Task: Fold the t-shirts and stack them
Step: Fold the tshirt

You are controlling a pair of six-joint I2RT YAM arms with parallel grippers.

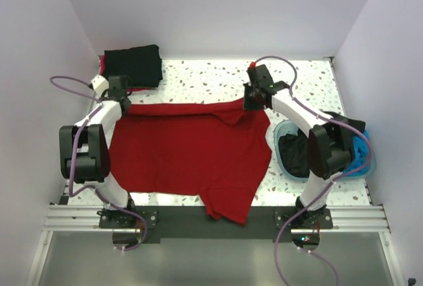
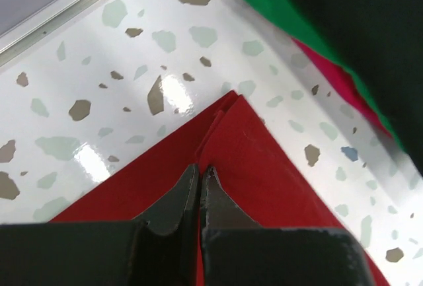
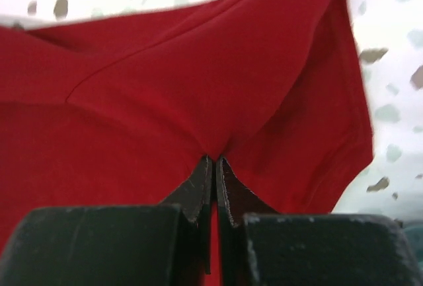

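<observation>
Garment: the dark red t-shirt (image 1: 185, 147) lies spread on the speckled table (image 1: 198, 74) between the arms. Its far edge is drawn into a line and one near corner hangs over the table's front.
Left end: the left gripper (image 1: 124, 106) has its jaws pressed together, pinching the shirt's far-left corner.
Right end: the right gripper (image 1: 251, 103) is likewise closed, nipping a bunched fold at the far-right.
Handling: probably light, limp cotton that sags and creases. It is best held at the corners or hem, both sides together.
Elsewhere: a folded stack (image 1: 133, 66) sits far-left. The teal basin (image 1: 277, 142) on the right holds black and blue shirts (image 1: 294, 154).
Left wrist only: a green layer (image 2: 284, 15) shows under the stack's black top.
Right wrist only: creases fan out from the pinch.
Overhead only: the full layout.
</observation>
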